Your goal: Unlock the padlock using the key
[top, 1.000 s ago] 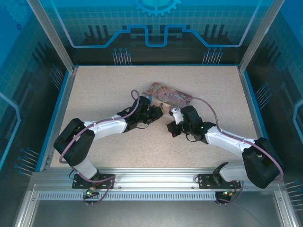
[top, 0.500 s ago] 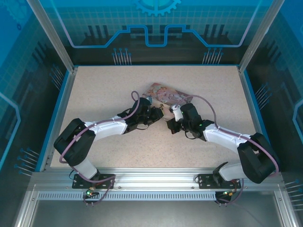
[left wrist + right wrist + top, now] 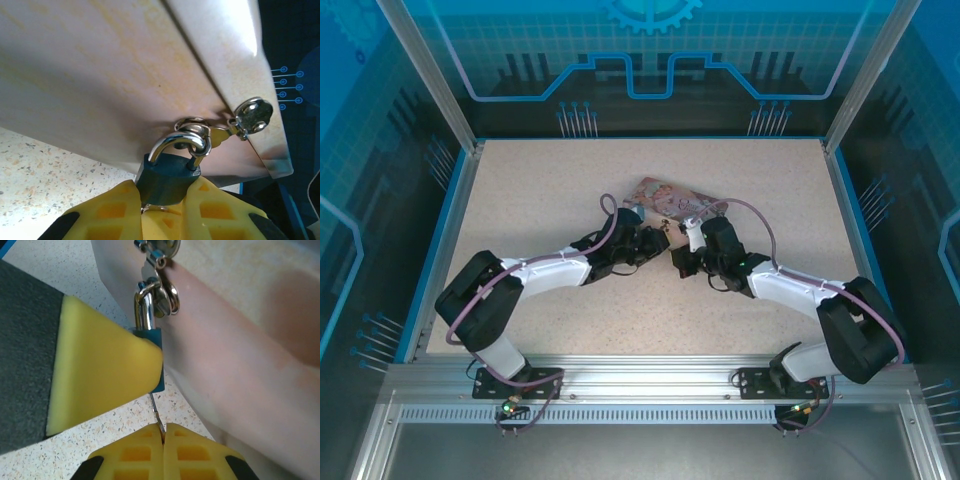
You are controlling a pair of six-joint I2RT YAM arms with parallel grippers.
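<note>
Overhead, I see the left gripper (image 3: 658,240) and right gripper (image 3: 680,258) nose to nose at the near edge of the tin (image 3: 680,198). On my left wrist camera, the yellow fingers (image 3: 215,210) are clamped on the padlock (image 3: 165,176), and its shackle is hooked through the tin's hasp (image 3: 200,131). On the right wrist camera, my right fingers are pressed together on the key (image 3: 154,409). Its blade runs straight up into the padlock's base, just beside the left gripper's yellow pad.
</note>
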